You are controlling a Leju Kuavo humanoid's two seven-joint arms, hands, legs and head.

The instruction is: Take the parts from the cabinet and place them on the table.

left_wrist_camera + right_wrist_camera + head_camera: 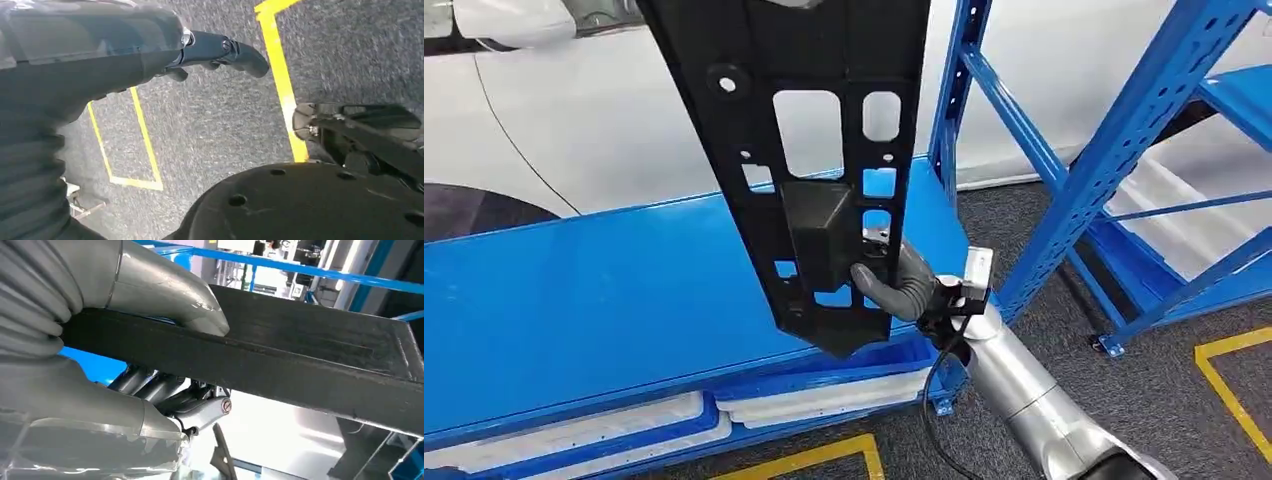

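Black part [809, 170], a long flat panel with cut-out windows and a raised block near its lower end, hangs nearest the head camera and stands almost upright, tilted a little, its top end out of frame. Blue table [574, 300] spreads below and behind it, a broad flat top, with white trays on a lower shelf; the part's lower end hangs above the table's near right corner and I judge it not yet touching. Blue rack [1124, 130] stands to the right, apart from the part, a lower shelf showing; whether it is the cabinet I cannot tell. Progress, as a judgement: the part is already in hand and brought over the table, so the fetching seems done for this piece; setting it down and letting go is left, and no part lies on the tabletop as far as it shows. Right hand [904, 285] grips the part at its lower right edge. Right wrist view: thumb [165, 290] presses on one face, darker fingers [150, 387] curl under the other, the panel's edge clamped between them. Left hand [220, 50] hangs over grey floor with yellow tape lines, fingers loosely extended, holding nothing.
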